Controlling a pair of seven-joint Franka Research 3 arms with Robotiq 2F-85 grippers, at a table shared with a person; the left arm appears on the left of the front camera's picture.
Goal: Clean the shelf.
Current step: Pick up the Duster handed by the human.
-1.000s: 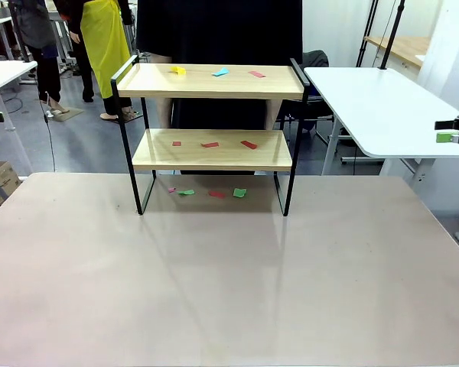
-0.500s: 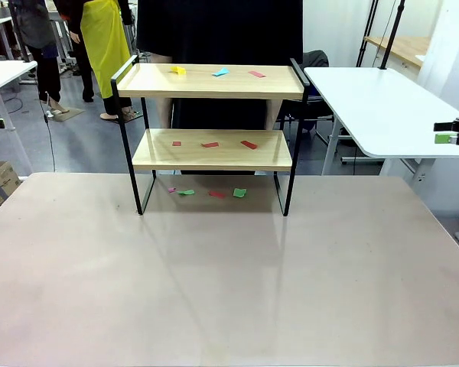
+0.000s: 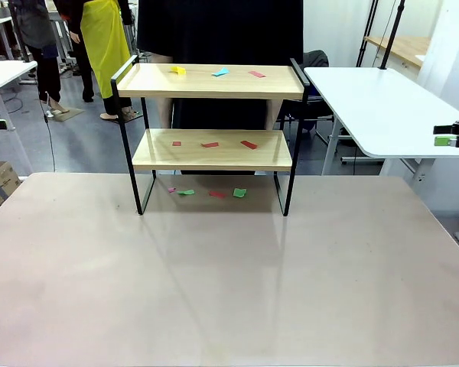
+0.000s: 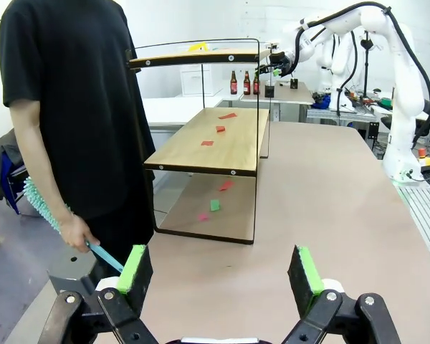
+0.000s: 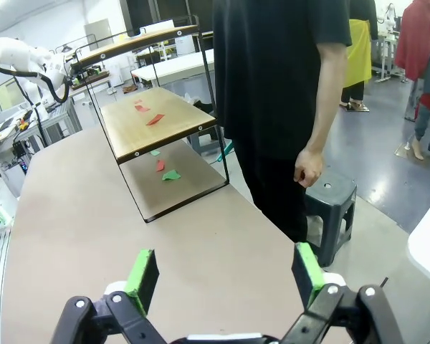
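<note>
The left fingers [image 4: 136, 271] and right fingers [image 5: 307, 271] have sunk a little at the desk's [image 3: 229, 290] side edges; the shelf [image 3: 214, 160] stays at the middle of the far edge. Both pairs are released and empty (the person holds a duster [image 4: 39, 204]), so it is best to keep them back from the sweep.

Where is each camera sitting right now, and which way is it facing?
Front: robot's side of the table, looking across at the shelf and the person behind it; the right gripper shows at the right edge.
Left wrist: table's left end, looking past the open left gripper along the shelf; the right arm stands far off.
Right wrist: opposite end, looking back past the open right gripper; the left arm stands far off.
Shared: both wrist views catch the shelf end-on and the person.
</note>
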